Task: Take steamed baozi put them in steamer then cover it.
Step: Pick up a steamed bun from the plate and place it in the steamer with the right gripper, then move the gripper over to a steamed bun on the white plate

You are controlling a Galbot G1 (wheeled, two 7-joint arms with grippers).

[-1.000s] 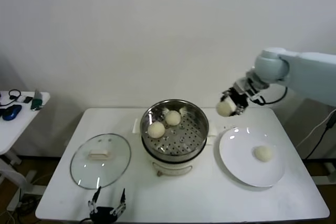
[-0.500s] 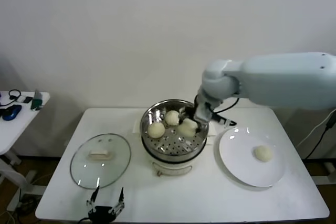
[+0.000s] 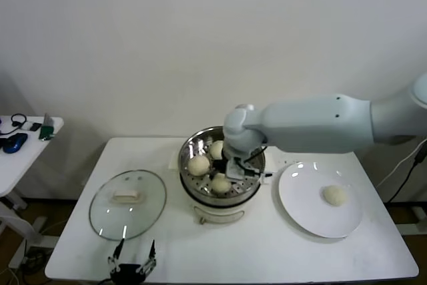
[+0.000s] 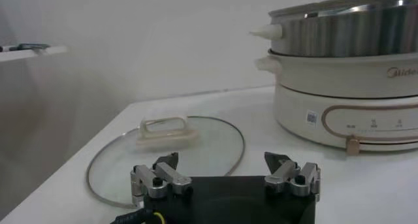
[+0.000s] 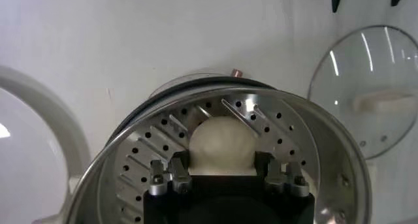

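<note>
The steamer [image 3: 248, 185] stands mid-table, uncovered, with three baozi on its perforated tray. Two lie at the back left [image 3: 198, 165] and back [image 3: 217, 149]. My right gripper [image 3: 227, 173] reaches down into the pot and is shut on the third baozi [image 3: 221, 183], low over the tray's front. In the right wrist view that baozi [image 5: 222, 142] sits between the fingers [image 5: 179, 167] of my right gripper [image 5: 222, 165]. A fourth baozi [image 3: 335, 195] lies on the white plate [image 3: 303, 195]. The cover [image 3: 110, 215] lies flat on the table left of the steamer. My left gripper [image 3: 132, 259] is open, parked at the table's front edge.
In the left wrist view the open left gripper [image 4: 224, 168] faces the cover [image 4: 209, 144] and the steamer's cream base [image 4: 313, 95]. A small side table [image 3: 20, 155] with gadgets stands at the far left. The right arm spans over the steamer's right side.
My right arm has swung from near the plate to over the steamer and lowered its baozi inside, towards the tray's front. The left arm stays parked.
</note>
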